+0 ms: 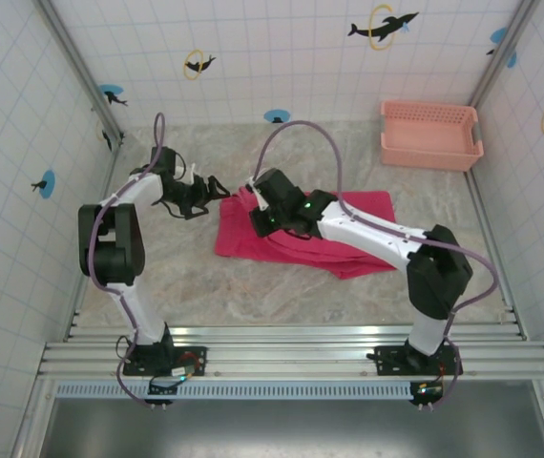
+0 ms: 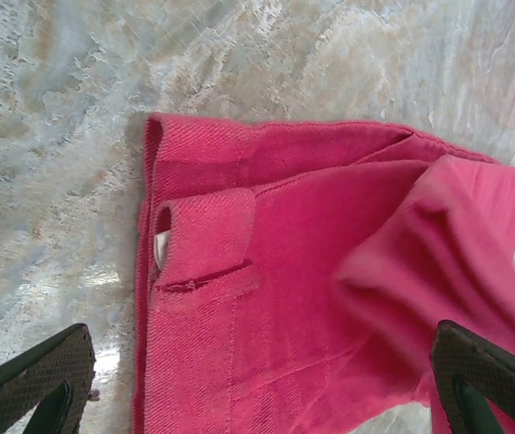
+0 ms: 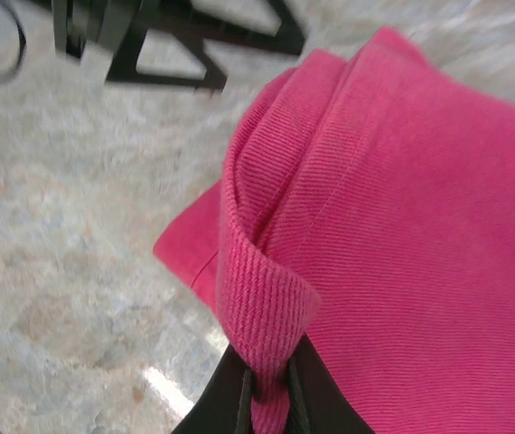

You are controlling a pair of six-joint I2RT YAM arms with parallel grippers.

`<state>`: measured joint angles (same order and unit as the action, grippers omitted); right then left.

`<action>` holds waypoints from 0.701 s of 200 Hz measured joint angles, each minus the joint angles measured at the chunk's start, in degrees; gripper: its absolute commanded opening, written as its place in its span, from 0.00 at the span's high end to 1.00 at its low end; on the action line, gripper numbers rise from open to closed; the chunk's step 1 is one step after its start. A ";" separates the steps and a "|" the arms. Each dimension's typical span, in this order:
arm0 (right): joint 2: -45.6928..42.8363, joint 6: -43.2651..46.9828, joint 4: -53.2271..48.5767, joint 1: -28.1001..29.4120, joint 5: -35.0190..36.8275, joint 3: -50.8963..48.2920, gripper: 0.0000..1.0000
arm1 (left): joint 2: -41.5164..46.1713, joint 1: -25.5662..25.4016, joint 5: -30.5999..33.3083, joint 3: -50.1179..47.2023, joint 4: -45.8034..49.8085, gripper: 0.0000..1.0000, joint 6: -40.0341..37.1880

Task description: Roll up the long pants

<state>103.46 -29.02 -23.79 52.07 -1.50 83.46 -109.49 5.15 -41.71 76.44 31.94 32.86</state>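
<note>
Pinched cloth sits closest to the right wrist camera: the right gripper (image 3: 269,398) is clamped tight on a raised fold at the edge of the long pants (image 3: 402,199). Beyond that, the marbled table (image 1: 253,305) carries the garment near its middle, folded into a flat band whose long axis runs left to right. The salmon basket (image 1: 429,134) stands well apart in the back right corner. Both arms meet at the band's left end. The left gripper (image 1: 213,188) hovers just beside that end, jaws spread wide, holding nothing. Rolling would likely start here and travel rightward along the band, so the left arm looks well placed to take the neighbouring corner.
</note>
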 measured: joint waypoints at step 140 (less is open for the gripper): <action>-10.23 3.76 -3.87 -16.02 -7.08 -0.98 0.42 | -2.01 0.98 0.81 0.92 1.75 0.02 -2.97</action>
<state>93.23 -25.26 -27.66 36.05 -8.58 82.48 -111.50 6.13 -40.91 77.36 33.69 29.89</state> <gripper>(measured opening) 0.551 0.975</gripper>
